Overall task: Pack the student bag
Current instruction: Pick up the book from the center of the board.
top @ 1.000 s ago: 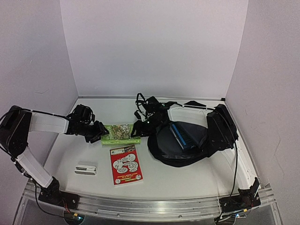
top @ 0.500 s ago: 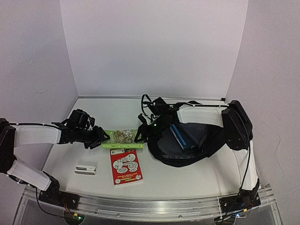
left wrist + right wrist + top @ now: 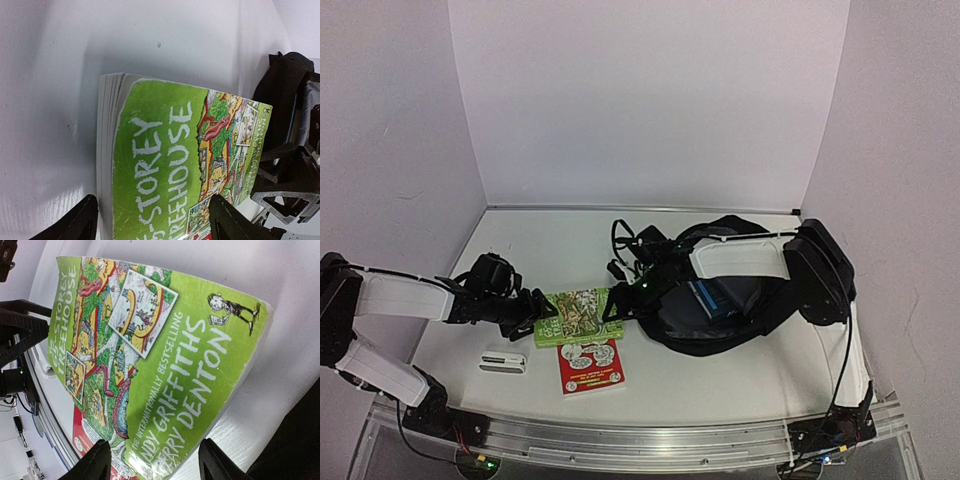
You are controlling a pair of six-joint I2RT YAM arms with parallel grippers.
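The student bag [image 3: 740, 325], a large black backpack, lies open at the right with a blue item [image 3: 708, 292] inside. A green Treehouse book [image 3: 578, 314] lies flat left of the bag, its near edge overlapping a red booklet [image 3: 590, 366]. My left gripper [image 3: 532, 312] is at the book's left end, its fingers wide apart over the green book [image 3: 165, 165]; the left gripper [image 3: 152, 225] is open. My right gripper [image 3: 620, 303] is at the book's right end. In the right wrist view the right gripper [image 3: 157, 460] is open, straddling a corner of the green book [image 3: 165, 350] without touching it.
A small white box [image 3: 503, 359] lies on the table near the left arm. Black straps [image 3: 630, 240] trail from the bag toward the back. White walls close in the table on three sides.
The green book was farther back between both grippers; it now lies nearer the front and over the red booklet's top. The left jaws have widened. Both grippers have come forward.
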